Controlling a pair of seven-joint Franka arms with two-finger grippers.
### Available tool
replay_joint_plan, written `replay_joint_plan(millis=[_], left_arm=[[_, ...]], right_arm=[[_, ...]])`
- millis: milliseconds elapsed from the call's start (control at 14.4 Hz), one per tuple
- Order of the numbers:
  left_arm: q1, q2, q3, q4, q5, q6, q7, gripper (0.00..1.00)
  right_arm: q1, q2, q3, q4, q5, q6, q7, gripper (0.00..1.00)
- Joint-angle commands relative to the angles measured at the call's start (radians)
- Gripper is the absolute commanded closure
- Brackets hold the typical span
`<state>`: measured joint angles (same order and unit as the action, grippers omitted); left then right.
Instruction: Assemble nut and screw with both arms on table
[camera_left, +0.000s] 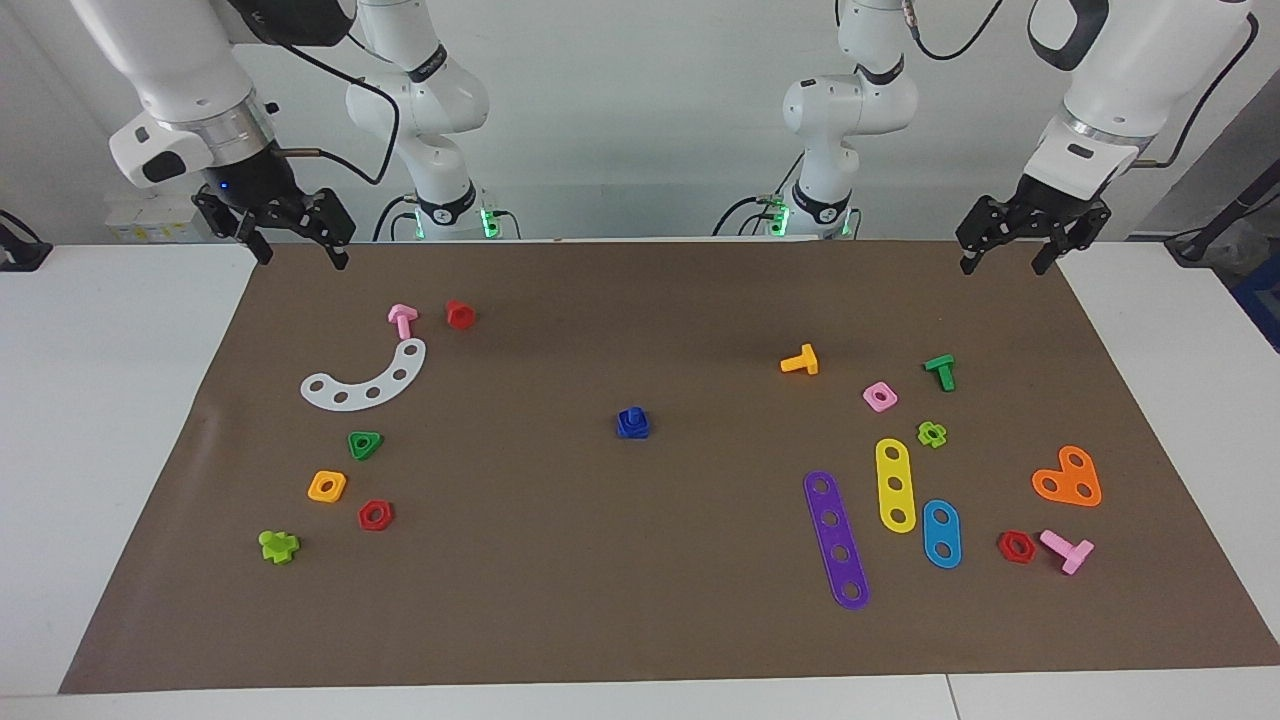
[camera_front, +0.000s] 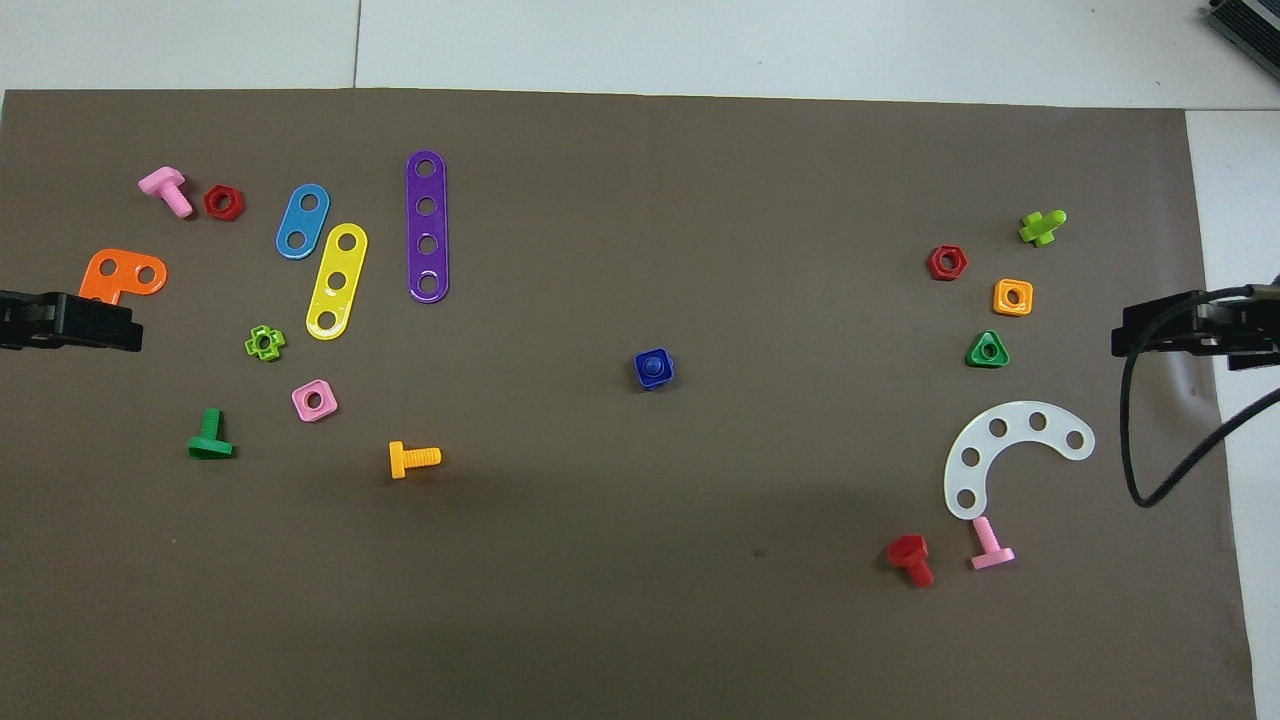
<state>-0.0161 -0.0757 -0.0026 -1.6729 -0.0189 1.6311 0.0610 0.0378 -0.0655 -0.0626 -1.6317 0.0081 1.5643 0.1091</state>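
Left gripper (camera_left: 1018, 257): upper right of the facing view, raised over the mat's corner at the robots' edge, jaws spread wide, nothing between them.
Right gripper (camera_left: 292, 243): upper left of the facing view, raised over the mat's other corner at the robots' edge, jaws likewise wide and empty.
Nut (camera_left: 632, 428): centre of the frame, flat on the brown mat of the table (camera_left: 120, 400), well apart from both grippers.
Screw (camera_left: 631, 415): stands in the nut's hole, its stub showing as a round boss at the nut's middle in the overhead view (camera_front: 653, 366); how deep it sits cannot be told.
Stage: by my reading the pair looks joined already, and both arms are clear of it.
Risk, loose seat: if the screw is only resting in the hole, any later nudge may tip it out.
Risk, wrong part: a new reach could land on the pink square nut (camera_left: 880, 397) or the orange-yellow square nut (camera_left: 327, 486), which share the nut's outline.
Risk, clutter: a low sweep from the upper left may knock the pink bolt (camera_left: 402, 320) or the white curved strip (camera_left: 366, 380).
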Motion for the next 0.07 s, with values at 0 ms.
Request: replay_joint_plan(millis=[0], left_arm=[[0.031,-0.009,0.004,-0.002,-0.010,-0.019,0.016,0.00]], right_arm=[[-0.012,-0.028,0.004,-0.037,-0.008,0.026,-0.035,0.00]])
